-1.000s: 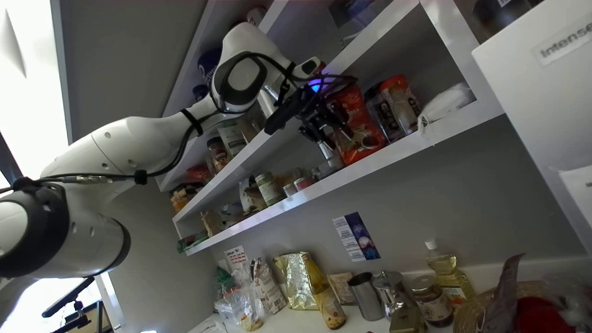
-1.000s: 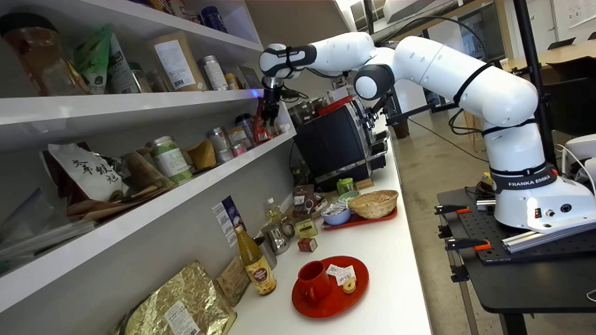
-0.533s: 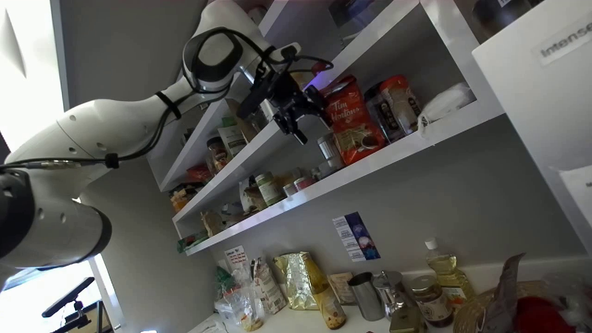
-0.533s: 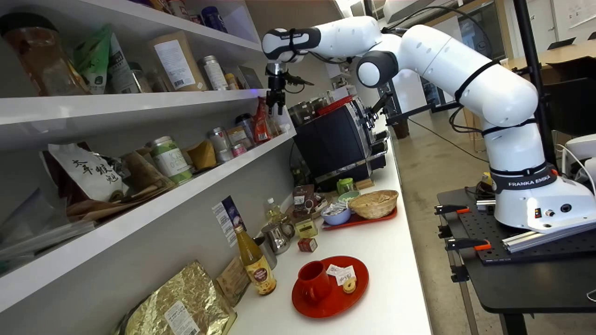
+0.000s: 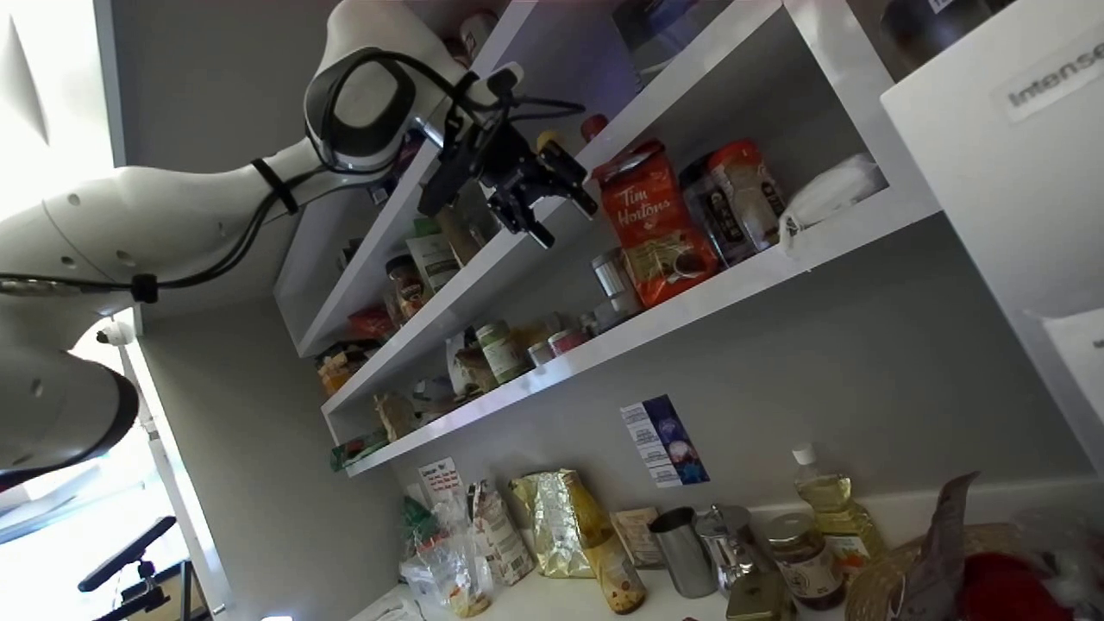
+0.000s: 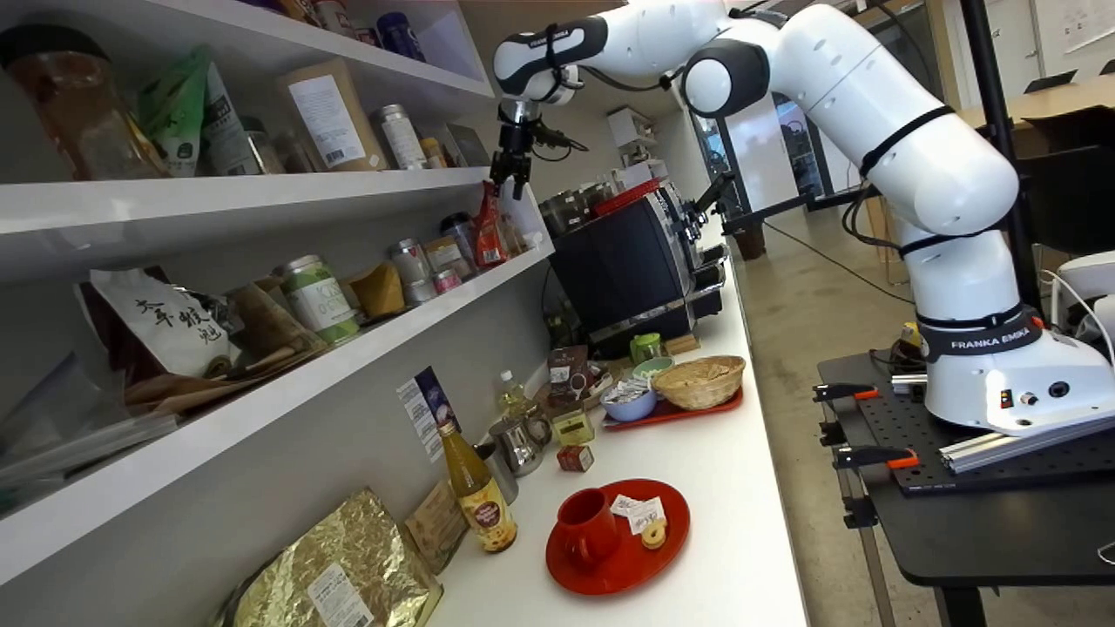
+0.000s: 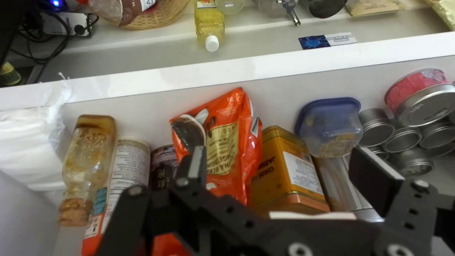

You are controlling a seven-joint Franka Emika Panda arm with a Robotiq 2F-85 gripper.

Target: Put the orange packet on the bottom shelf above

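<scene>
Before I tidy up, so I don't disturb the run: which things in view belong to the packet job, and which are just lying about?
For the job:
orange Tim Hortons packet
bottom shelf it stands on
gripper, open

Just lying about:
yellow tin beside the packet
red mug on a red plate
wicker basket
gold foil bag
white-capped bottle
</scene>
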